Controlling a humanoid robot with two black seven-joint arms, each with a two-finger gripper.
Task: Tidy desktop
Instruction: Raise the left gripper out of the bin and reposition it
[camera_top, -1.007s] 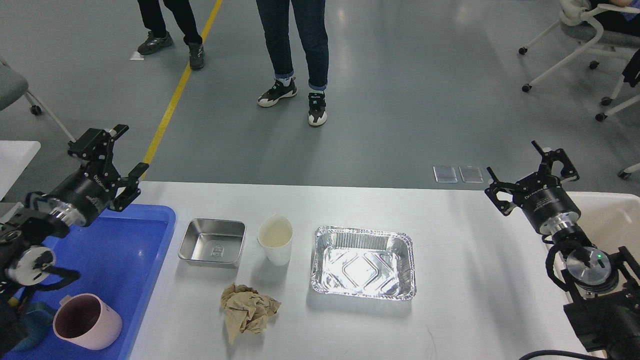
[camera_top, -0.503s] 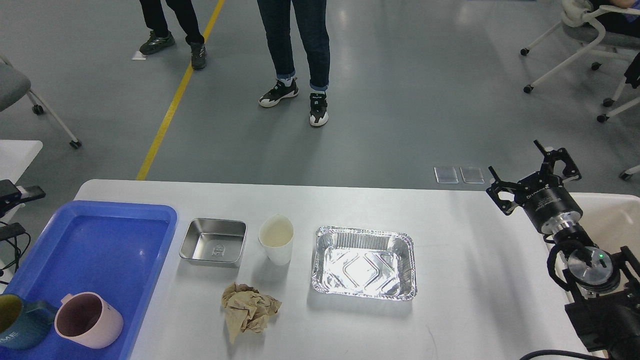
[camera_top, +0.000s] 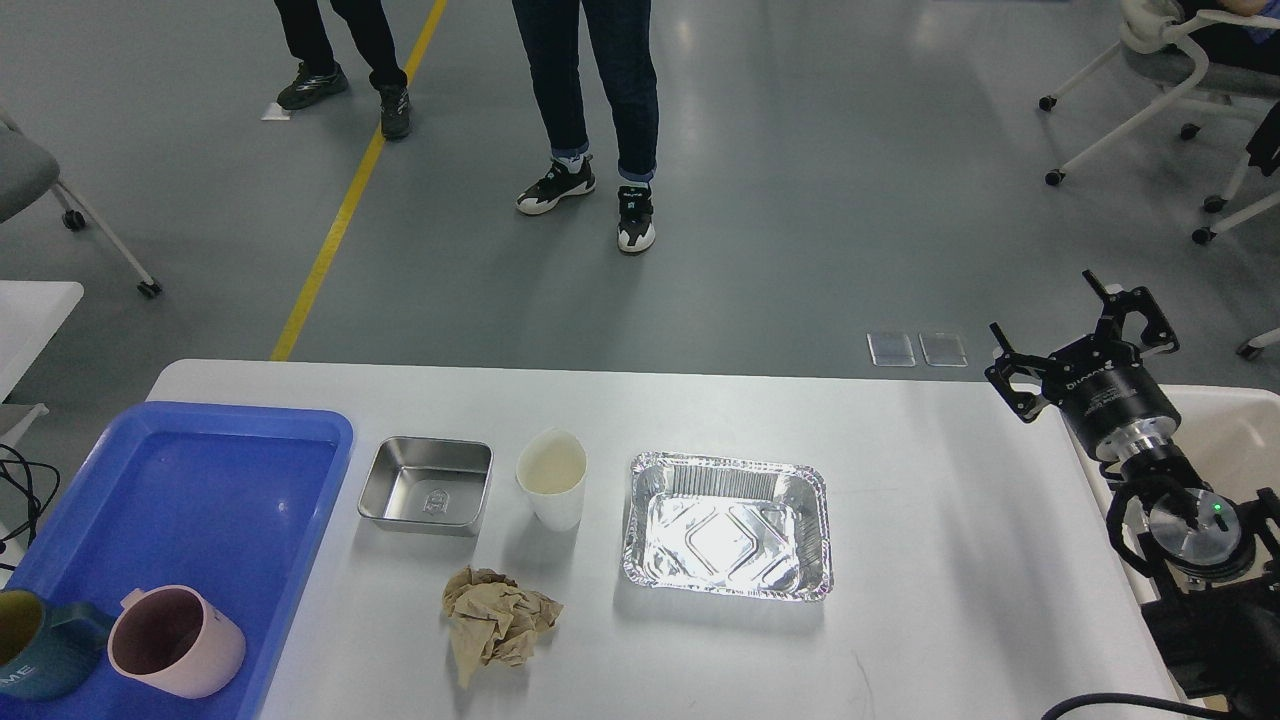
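The white desktop (camera_top: 930, 560) holds a steel tray (camera_top: 427, 484), a paper cup (camera_top: 551, 476), a foil tray (camera_top: 727, 524) and a crumpled brown paper (camera_top: 497, 620). A blue plastic tray (camera_top: 230, 500) at the left holds a pink mug (camera_top: 173, 640) and a dark blue mug (camera_top: 35, 658). My right gripper (camera_top: 1070, 325) is open and empty above the desktop's right edge, well clear of the foil tray. My left gripper is out of view.
A cream-white bin (camera_top: 1225, 440) stands past the desktop's right edge, under my right arm. Two people (camera_top: 590, 90) stand on the floor beyond the far edge. Rolling chairs (camera_top: 1160, 90) stand at the far right and far left.
My left arm has pulled back off the left edge and out of view, uncovering the blue tray and both mugs. My right gripper has shifted slightly right and up.
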